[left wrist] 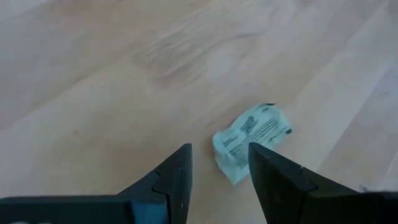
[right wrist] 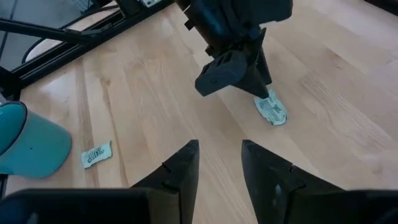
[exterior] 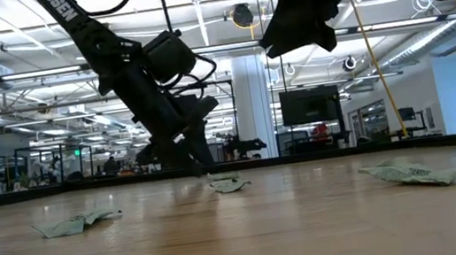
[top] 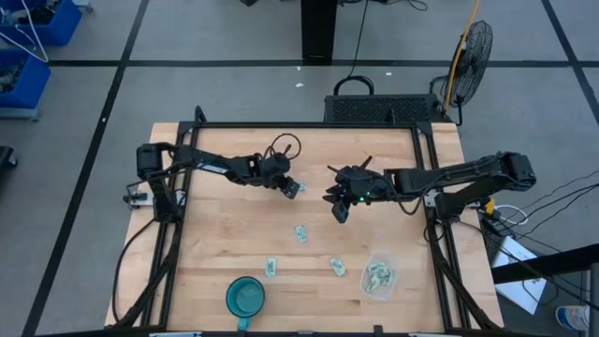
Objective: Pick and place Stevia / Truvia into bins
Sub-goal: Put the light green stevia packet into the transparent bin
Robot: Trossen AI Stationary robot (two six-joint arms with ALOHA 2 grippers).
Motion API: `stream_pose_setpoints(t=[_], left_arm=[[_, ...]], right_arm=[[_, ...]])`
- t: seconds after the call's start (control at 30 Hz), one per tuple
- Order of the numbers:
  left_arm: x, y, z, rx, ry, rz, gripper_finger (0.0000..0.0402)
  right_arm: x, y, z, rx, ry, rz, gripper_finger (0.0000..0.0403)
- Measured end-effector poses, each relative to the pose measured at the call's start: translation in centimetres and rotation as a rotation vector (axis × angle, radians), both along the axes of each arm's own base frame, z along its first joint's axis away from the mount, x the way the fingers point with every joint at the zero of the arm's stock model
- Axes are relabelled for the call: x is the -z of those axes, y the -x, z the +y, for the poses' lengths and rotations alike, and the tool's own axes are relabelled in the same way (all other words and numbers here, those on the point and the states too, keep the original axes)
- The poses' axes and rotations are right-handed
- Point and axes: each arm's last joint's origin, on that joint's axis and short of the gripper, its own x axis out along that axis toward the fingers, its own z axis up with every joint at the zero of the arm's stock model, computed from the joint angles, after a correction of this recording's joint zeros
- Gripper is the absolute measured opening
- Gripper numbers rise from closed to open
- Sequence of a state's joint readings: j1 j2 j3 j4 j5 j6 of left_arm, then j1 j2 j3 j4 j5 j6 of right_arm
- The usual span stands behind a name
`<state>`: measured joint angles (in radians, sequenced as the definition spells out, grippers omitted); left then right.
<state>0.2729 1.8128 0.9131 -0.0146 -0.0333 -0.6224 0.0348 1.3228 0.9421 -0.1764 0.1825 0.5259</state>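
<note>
A crumpled pale green sachet (left wrist: 252,140) lies flat on the wooden table near its middle, also seen in the high view (top: 294,189) and the right wrist view (right wrist: 271,111). My left gripper (left wrist: 219,149) is open and low over it, fingers slanting down, the sachet just ahead of and between the tips. My right gripper (top: 339,212) hangs open above the table to the right of it, touching nothing. Three more sachets (top: 301,233) (top: 270,268) (top: 337,267) lie nearer the near edge. The clear tub (top: 379,278) stands at the near right with several sachets inside. My left gripper stands with its open fingers over the sachet's near end (left wrist: 231,163), slanting down from the table's left. One fingertip (left wrist: 264,163) overlaps the sachet's corner in the left wrist view. I cannot tell whether it touches. The sachet lies flat on the table.
A teal round bowl (top: 245,297) sits by the near edge, left of the tub. Black frame rails (top: 178,234) run along the table's left, right and far sides. Bare wood lies between the two grippers and the loose sachets.
</note>
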Motion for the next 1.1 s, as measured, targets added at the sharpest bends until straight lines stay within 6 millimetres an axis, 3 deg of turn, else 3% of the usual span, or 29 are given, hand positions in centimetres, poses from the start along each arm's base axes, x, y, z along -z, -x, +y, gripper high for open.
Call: stream_pose_setpoints(t=[0.33, 0.43, 0.6, 0.7, 0.87, 1.1], left_arm=[[2.0, -0.5, 0.0, 0.014, -0.004, 0.035, 0.0155], [2.0, -0.5, 0.0, 0.018, -0.002, 0.038, 0.0122], [1.6, -0.4, 0.0, 0.032, -0.015, 0.025, 0.0022], [1.5, -0.6, 0.0, 0.045, 0.0, -0.004, 0.0011], [-0.7, -0.9, -0.9, 0.093, 0.095, -0.102, 0.0004], [-5.4, -0.9, -2.6, 0.06, -0.016, -0.261, 0.0003]], right_arm=[[0.0, 0.0, -0.7, 0.026, -0.003, 0.0, 0.0116], [0.0, 0.0, -0.6, 0.025, -0.003, -0.001, 0.0116], [0.0, 0.0, -0.6, 0.024, -0.001, 0.0, 0.0116], [0.0, 0.0, -0.6, 0.014, 0.012, 0.003, 0.0116], [0.4, -0.2, -0.8, 0.105, -0.09, -0.007, 0.0116], [3.3, -1.7, -1.1, 0.293, -0.263, 0.047, 0.0116]])
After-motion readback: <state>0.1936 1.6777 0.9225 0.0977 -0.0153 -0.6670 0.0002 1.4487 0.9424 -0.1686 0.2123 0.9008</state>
